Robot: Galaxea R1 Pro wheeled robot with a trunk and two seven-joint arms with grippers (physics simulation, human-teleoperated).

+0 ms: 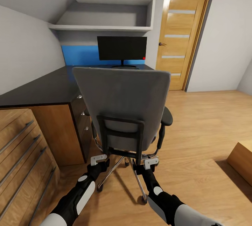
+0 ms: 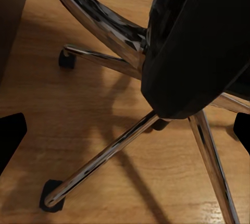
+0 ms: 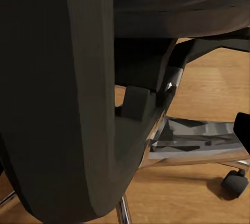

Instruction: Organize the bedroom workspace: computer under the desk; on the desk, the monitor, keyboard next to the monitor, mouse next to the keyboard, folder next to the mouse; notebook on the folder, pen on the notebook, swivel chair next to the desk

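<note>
The swivel chair (image 1: 122,107) stands with its tall grey back to the robot, just off the corner of the table (image 1: 42,89), facing the monitor (image 1: 121,48) that sits on the glossy black top against the blue panel. Whether anything lies on the seat I cannot tell; the backrest hides it.

Both arms reach low toward the black frame at the bottom of the backrest. The left hand (image 1: 98,159) and right hand (image 1: 151,163) sit close against that frame, one on each side; whether they are spread or pinching it I cannot tell, since only dark finger tips show at the edges of the wrist views. Below them the chrome base (image 2: 112,151) splays over the plank floor (image 1: 203,131) on castors.

The risk, I'd say, lies in those castors: an uneven push from the two hands could spin the chair or drive an armrest into the drawer unit (image 1: 84,121), and anything resting on the seat might slide off.
</note>
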